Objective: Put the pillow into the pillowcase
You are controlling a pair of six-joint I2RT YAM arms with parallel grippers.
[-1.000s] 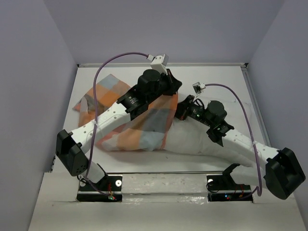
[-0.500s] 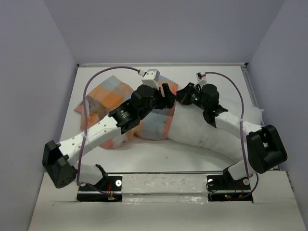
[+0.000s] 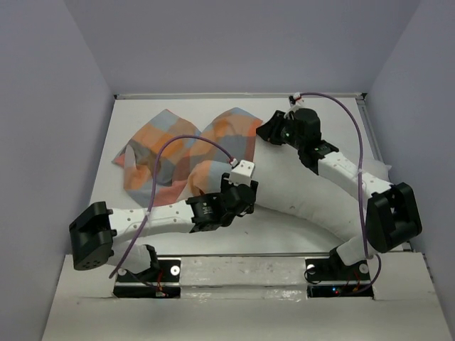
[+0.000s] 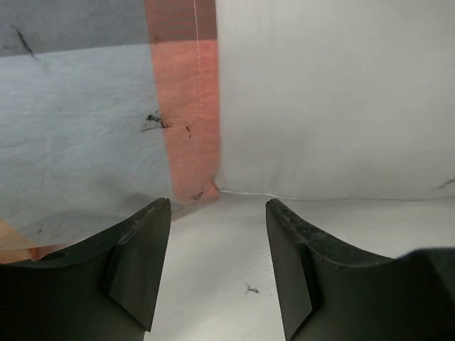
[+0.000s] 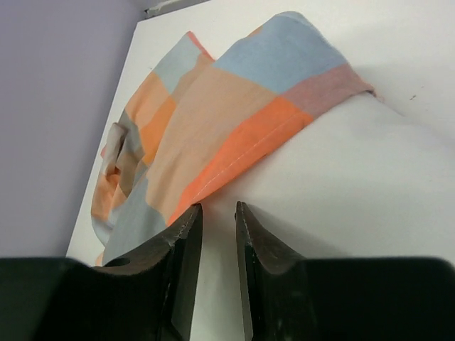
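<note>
Lying slantwise on the counter, the soft, light pillow runs from the far-left pillowcase, which sheathes one end, toward the near right. Left wrist view: the left pincer gapes empty before the pillowcase's hem, probably the best hold. Right wrist view: the right pincer, slightly parted, grasps nothing above that hem.

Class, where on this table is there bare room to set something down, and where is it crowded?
Bare: the far strip of table behind the pillowcase; the far right corner behind the pillow; the near strip before the pillow. Crowded: the middle, with left arm and right arm.
</note>
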